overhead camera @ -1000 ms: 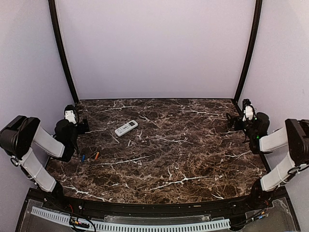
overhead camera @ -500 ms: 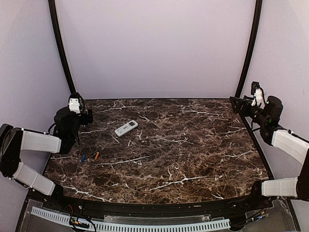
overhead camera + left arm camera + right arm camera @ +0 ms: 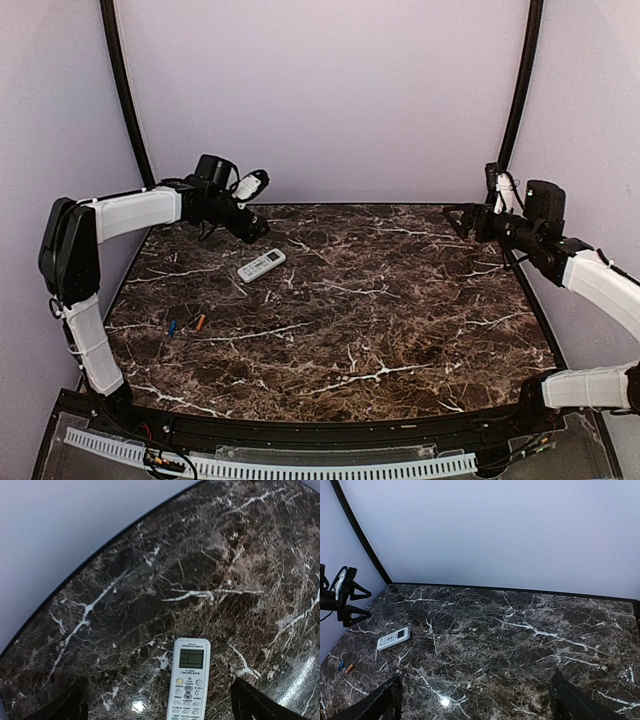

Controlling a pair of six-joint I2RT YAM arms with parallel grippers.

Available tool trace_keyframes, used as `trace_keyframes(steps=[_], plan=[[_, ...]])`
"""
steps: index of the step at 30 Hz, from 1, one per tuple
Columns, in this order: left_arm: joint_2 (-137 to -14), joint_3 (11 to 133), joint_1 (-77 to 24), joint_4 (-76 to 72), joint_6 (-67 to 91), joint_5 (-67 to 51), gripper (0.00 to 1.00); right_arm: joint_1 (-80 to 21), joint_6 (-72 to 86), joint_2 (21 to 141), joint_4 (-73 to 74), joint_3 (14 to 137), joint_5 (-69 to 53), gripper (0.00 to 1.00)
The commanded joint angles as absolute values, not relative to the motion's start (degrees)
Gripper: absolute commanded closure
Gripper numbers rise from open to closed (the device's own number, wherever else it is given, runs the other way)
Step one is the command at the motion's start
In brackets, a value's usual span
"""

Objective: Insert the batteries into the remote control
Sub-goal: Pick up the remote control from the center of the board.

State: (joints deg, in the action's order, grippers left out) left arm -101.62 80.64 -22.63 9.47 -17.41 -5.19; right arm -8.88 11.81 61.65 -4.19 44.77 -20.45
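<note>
The left tool (image 3: 252, 226) and right tool (image 3: 458, 222) both gape wide, empty. Below the left one the remote control (image 3: 261, 265) lies face up (recess hidden); the batteries (image 3: 186, 324) lie loose on the counter (image 3: 400, 320), so nothing is loaded yet.

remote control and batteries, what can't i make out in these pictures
- remote control: left wrist view, lower buttons cut off by the bottom edge; back faces down, hidden.
- blue battery and orange-red battery: top view, too small to tell their ends apart.
</note>
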Motion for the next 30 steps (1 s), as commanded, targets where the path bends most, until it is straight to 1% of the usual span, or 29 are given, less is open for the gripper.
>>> trace_keyframes(steps=[1, 7, 13, 15, 18, 19, 20, 21, 22, 23, 24, 25, 26, 27, 28, 29, 30], plan=[[-112.3, 91.5, -25.2, 31.3, -23.4, -8.9, 0.01, -13.3, 9.9, 61.3, 2.9, 45.4, -17.9, 0.01], [-122.8, 98.6, -25.5, 33.5, -25.2, -8.8, 0.01, -16.6, 9.3, 64.5, 6.5, 48.6, -17.6, 0.01], [-129.3, 102.3, -25.2, 35.7, -24.7, -9.9, 0.02, -19.9, 9.3, 67.0, 8.2, 51.0, -16.7, 0.01], [-130.6, 103.0, -25.1, 36.7, -24.4, -9.6, 0.05, -20.9, 8.7, 67.8, 9.0, 52.2, -15.7, 0.01], [-131.0, 103.2, -24.9, 38.0, -24.3, -10.5, 0.15, -22.0, 8.1, 69.1, 9.5, 54.0, -14.6, 0.01], [-130.9, 103.3, -24.9, 38.3, -24.3, -11.0, 0.22, -22.2, 8.0, 69.6, 9.5, 54.6, -14.5, 0.01], [-130.9, 103.4, -24.9, 38.8, -24.3, -11.2, 0.25, -22.4, 7.9, 70.1, 9.5, 55.0, -14.4, 0.01], [-130.9, 103.6, -24.9, 39.0, -24.2, -11.3, 0.34, -22.6, 7.9, 70.8, 9.5, 55.7, -14.4, 0.01], [-130.9, 103.8, -24.9, 39.4, -24.1, -11.4, 0.39, -22.8, 7.9, 71.3, 9.5, 56.2, -14.3, 0.01], [-130.9, 103.9, -24.9, 39.5, -24.1, -11.4, 0.48, -23.0, 7.9, 71.8, 9.8, 56.8, -14.4, 0.01], [-130.8, 104.0, -24.9, 39.9, -24.0, -11.4, 0.54, -23.4, 7.9, 72.1, 10.2, 57.3, -14.4, 0.01], [-130.7, 104.0, -24.9, 40.0, -23.8, -11.5, 0.65, -23.7, 7.8, 72.4, 10.6, 57.8, -14.4, 0.01], [-130.3, 104.1, -24.9, 40.0, -23.5, -11.6, 0.71, -24.0, 7.6, 72.6, 10.9, 58.2, -14.3, 0.02], [-130.0, 104.2, -24.9, 40.1, -22.9, -12.0, 0.82, -24.6, 7.3, 72.6, 11.2, 58.5, -14.1, 0.01], [-129.1, 104.6, -24.9, 40.1, -22.5, -12.2, 0.87, -25.1, 7.1, 72.5, 11.7, 58.8, -13.7, 0.01], [-128.5, 104.8, -24.9, 39.9, -21.5, -13.1, 0.96, -25.5, 6.8, 72.4, 12.2, 59.2, -13.5, 0.01], [-126.9, 105.2, -24.9, 39.6, -21.0, -13.6, 0.98, -26.0, 6.6, 72.4, 12.6, 59.6, -13.2, 0.01]])
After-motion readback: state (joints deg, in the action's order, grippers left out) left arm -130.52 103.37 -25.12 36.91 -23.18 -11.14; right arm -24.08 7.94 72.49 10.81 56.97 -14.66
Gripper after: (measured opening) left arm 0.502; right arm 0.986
